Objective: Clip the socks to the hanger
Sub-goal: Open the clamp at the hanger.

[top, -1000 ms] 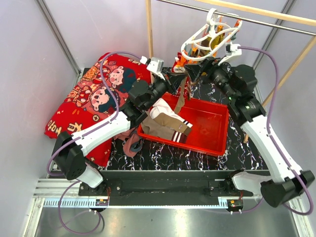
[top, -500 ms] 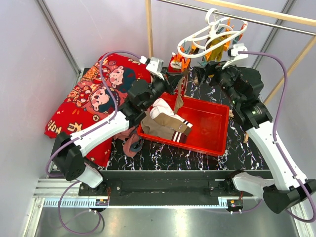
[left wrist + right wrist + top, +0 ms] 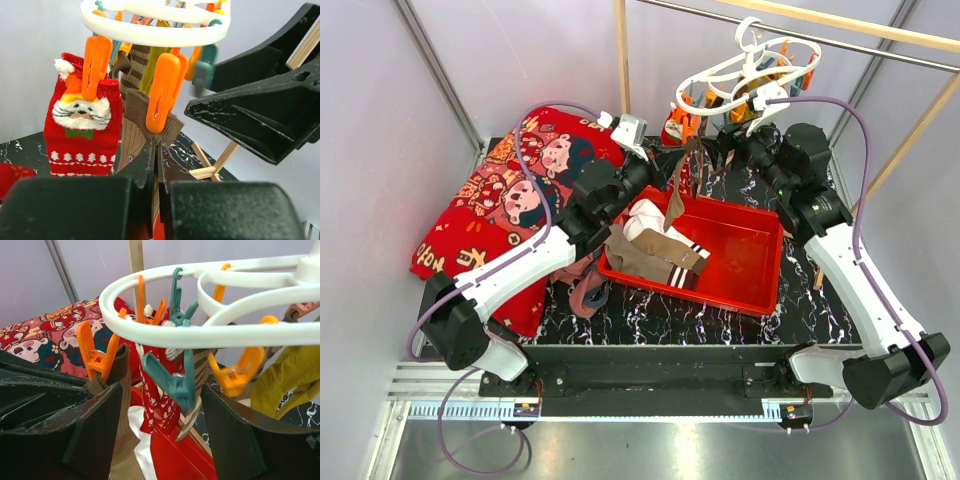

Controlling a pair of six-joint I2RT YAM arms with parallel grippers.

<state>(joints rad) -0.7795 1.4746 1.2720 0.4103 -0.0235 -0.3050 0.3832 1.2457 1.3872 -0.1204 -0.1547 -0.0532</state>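
The white oval hanger (image 3: 745, 75) hangs from the rail at the back. My left gripper (image 3: 670, 160) is shut on a taupe-brown sock (image 3: 132, 135), holding its cuff up under the ring (image 3: 150, 35). An orange peg (image 3: 162, 92) is clamped on that cuff. My right gripper (image 3: 160, 410) is open just under the ring, and a teal peg (image 3: 175, 380) hangs between its fingers (image 3: 95, 430) without touching them. More socks (image 3: 655, 245), brown and white, lie piled in the red bin (image 3: 750, 265).
A red Christmas sock (image 3: 82, 130) and a yellow one (image 3: 285, 375) hang from other pegs. A red cartoon cushion (image 3: 510, 190) lies at the left, with a pink cloth bundle (image 3: 588, 290) by the bin. Wooden poles (image 3: 621, 55) stand at the back.
The hanger has swung up from a tilt to nearly level. My right arm drew back to the right, then returned under the ring with its jaws narrower. The left gripper kept its hold.
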